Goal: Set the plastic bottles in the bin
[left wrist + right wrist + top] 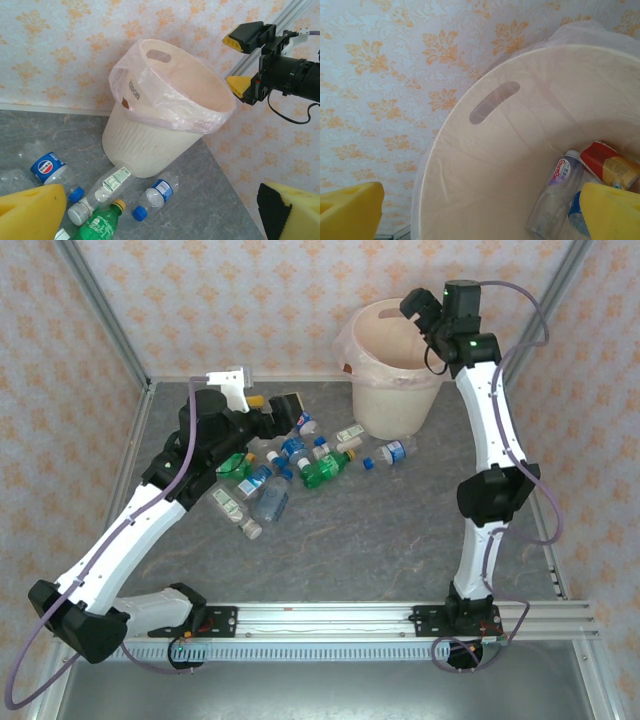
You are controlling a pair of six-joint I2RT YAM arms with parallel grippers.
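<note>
Hovering over bin [395,405], right gripper [235,64] fingers spread, empty; left gripper [278,408] wide apart near plastic bottles [322,470]

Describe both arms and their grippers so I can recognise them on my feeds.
The left arm and right arm match: white tubular links, bulky black joint housings, a loose lilac cable looping alongside each. Small green lights glow on the right arm's black housings. The left gripper and right gripper are black, with thick yellow foam pads on the fingers.

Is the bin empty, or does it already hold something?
Not empty: inside the bin, a clear bottle and a red-labelled item lie at the bottom.
</note>
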